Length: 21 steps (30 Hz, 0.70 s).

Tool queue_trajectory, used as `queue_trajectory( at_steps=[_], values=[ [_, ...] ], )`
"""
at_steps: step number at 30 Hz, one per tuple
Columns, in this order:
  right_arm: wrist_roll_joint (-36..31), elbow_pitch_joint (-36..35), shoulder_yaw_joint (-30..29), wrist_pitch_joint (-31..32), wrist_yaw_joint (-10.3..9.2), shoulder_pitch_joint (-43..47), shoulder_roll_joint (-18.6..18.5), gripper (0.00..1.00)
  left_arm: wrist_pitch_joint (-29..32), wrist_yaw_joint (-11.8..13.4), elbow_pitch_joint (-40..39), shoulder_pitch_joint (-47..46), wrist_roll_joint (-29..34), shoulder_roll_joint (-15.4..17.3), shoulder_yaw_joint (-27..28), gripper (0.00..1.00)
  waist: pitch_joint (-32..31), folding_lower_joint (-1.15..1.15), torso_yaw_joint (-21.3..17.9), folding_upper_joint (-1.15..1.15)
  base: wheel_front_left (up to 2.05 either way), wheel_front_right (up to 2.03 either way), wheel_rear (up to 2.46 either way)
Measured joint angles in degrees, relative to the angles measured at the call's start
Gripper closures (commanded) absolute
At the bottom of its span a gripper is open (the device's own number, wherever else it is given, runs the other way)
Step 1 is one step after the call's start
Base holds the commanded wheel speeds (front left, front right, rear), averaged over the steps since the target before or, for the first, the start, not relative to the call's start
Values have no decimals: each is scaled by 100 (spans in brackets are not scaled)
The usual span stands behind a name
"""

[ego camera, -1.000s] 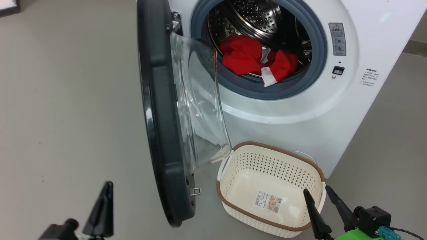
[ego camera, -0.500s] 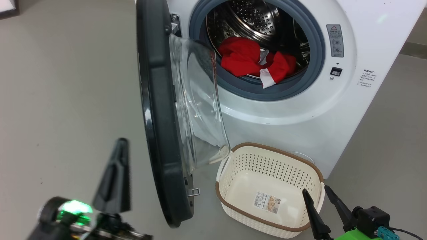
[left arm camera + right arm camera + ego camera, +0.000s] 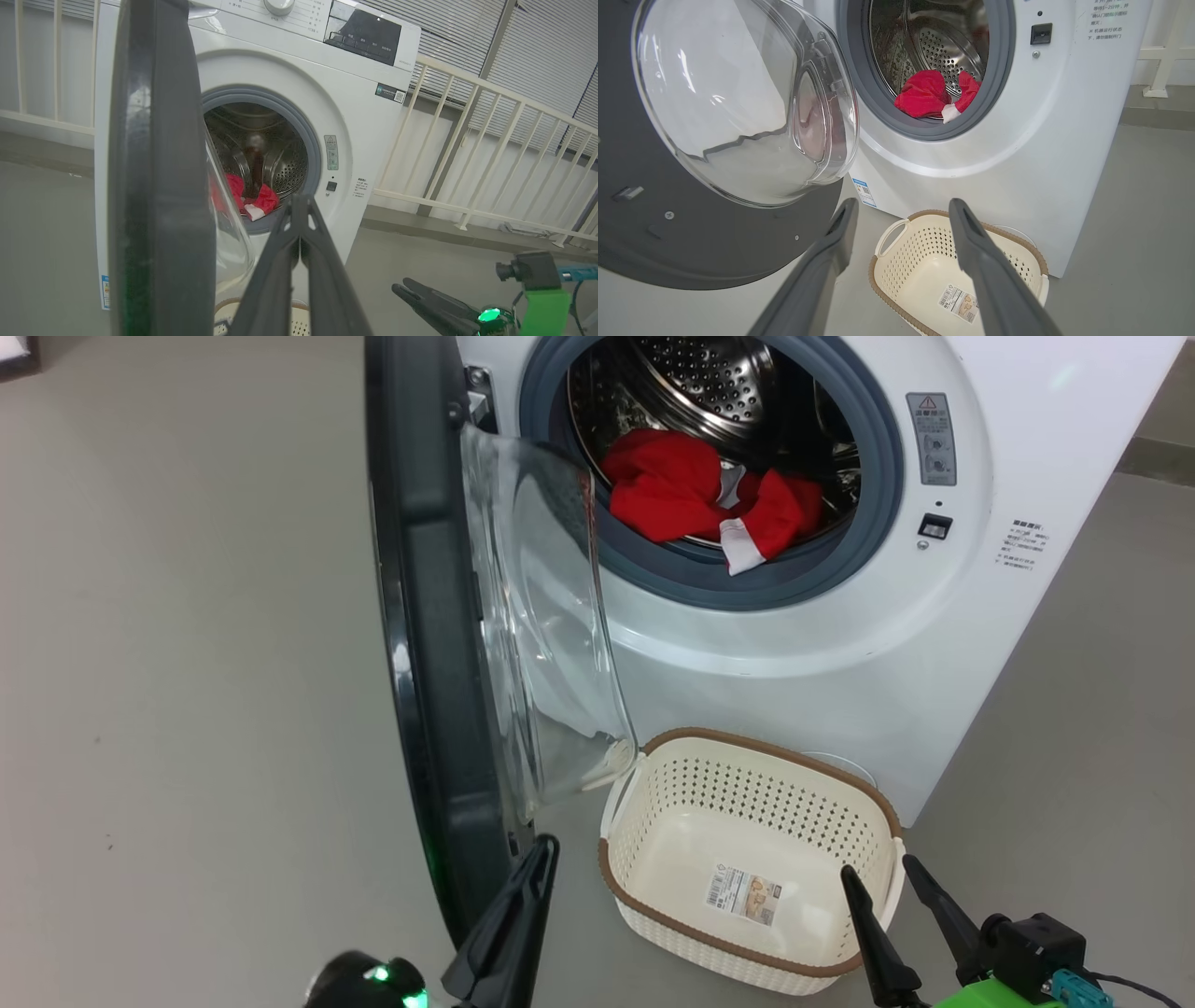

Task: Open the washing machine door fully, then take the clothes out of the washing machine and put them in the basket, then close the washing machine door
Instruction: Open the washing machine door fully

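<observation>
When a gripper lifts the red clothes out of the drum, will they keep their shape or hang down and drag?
Probably floppy: the clothes lie crumpled in soft folds, so they should sag from a pinch. A white cuff droops over the grey gasket, so trailing parts may drag there.

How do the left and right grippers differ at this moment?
The left gripper is shut, the right gripper open. The left gripper sits by the lower edge of the washing machine door; the right gripper hovers at the near corner of the basket. Both are empty and point toward the washing machine.
</observation>
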Motion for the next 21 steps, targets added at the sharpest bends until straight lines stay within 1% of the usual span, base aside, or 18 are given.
queue_trajectory(
  at_steps=[4, 9, 14, 21],
  values=[
    [0, 2, 18, 0, 0, -2, -2, 0, 1, -2, 621, -1, -194, 3, -58, 100, 9, 0, -28, 0, 0, 0, 0],
    [0, 3, 27, 0, 0, -8, -4, 0, 1, -4, 1145, -56, -421, 2, -24, 100, 32, 0, -44, 0, 0, 0, 0],
    [-1, 5, 27, 0, 0, -55, -9, 0, 1, -9, 1430, -181, -548, 3, 67, 100, 56, 0, -28, 0, 0, 0, 0],
    [-9, 3, 27, 0, 0, -55, -9, 0, 1, -64, 1557, -270, -573, -24, 210, 100, 81, 0, 9, 0, 0, 0, 0]
  ],
)
